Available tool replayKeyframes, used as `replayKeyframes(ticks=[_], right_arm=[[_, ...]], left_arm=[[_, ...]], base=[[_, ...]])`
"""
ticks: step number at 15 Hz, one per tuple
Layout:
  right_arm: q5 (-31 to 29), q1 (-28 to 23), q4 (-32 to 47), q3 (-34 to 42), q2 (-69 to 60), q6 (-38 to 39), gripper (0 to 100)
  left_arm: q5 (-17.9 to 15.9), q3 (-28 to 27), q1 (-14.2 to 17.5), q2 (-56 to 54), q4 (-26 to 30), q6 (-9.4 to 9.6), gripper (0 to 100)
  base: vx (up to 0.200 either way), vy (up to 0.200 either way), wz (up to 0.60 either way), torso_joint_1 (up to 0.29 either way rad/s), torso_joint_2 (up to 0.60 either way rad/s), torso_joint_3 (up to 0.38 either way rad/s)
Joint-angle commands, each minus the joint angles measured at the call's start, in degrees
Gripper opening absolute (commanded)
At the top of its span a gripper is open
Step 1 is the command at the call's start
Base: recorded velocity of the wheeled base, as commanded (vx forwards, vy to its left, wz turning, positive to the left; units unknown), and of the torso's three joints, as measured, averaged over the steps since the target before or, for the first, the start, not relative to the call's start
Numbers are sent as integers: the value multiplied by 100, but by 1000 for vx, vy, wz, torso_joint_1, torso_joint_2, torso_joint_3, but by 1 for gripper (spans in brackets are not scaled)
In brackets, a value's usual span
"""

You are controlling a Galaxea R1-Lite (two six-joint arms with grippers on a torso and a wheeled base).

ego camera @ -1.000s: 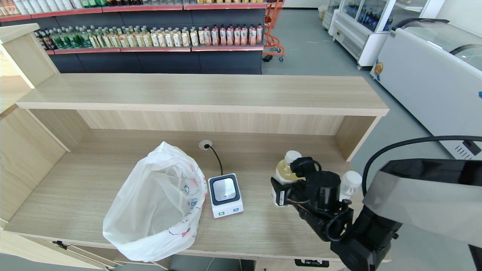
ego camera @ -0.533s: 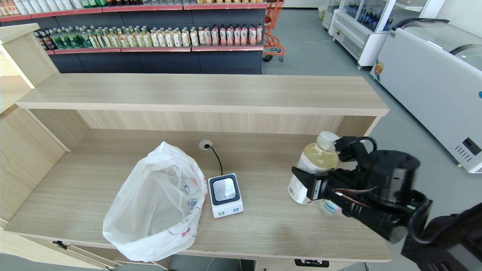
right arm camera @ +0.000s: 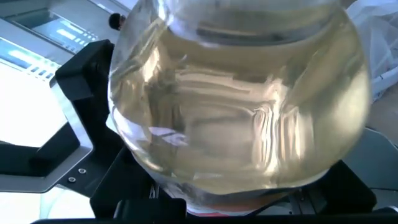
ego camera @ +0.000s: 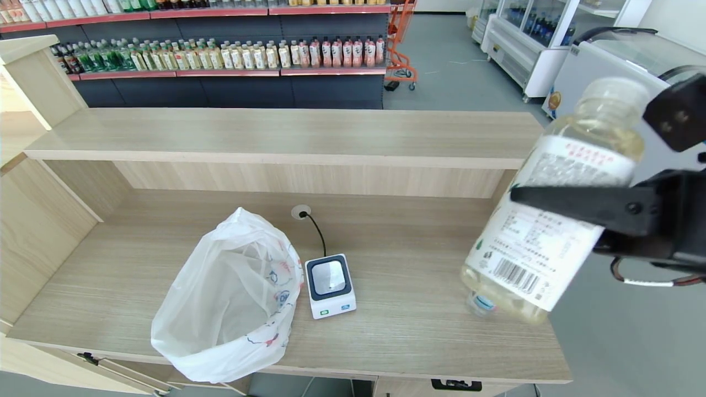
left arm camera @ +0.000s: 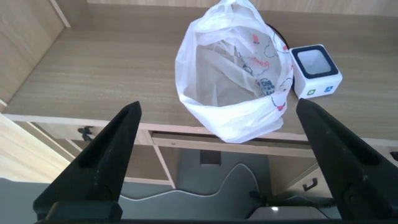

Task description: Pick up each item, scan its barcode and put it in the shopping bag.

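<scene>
From the head, the bottle [ego camera: 543, 220] shows its barcode [ego camera: 514, 274] — wrist-side, its shoulder [right arm camera: 239, 99].

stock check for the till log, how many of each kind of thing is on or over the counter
bottle: 2 (held bottle; second bottle, mostly hidden behind it)
shopping bag: 1
scanner: 1
total: 4

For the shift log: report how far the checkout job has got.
Done: nothing visibly bagged; the bag looks empty. In hand: the right claw holds a bottle above the counter, not yet at the scanner. Left: scan and bag it, then the second bottle on the counter.
</scene>
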Motion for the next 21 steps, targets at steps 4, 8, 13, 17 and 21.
replayKeyframes(ticks=[4,8,13,17,21], right_arm=[[616,151,505,-617,-761,454,0],[616,529,1164,-599,-1148,454,0],[616,740,1524,-599,-1359,445,0],[616,749,1533,-573,-1403,454,0],[616,758,1533,-459,-1544,445,0]], left_arm=[[0,0,0,-2,-1,1,100],[0,0,0,-2,-1,1,100],[0,0,0,-2,-1,1,100],[0,0,0,-2,-1,1,100],[0,0,0,-2,-1,1,100]], base=[[0,0,0,0,0,0],[0,0,0,0,0,0],[0,0,0,0,0,0],[0,0,0,0,0,0],[0,0,0,0,0,0]])
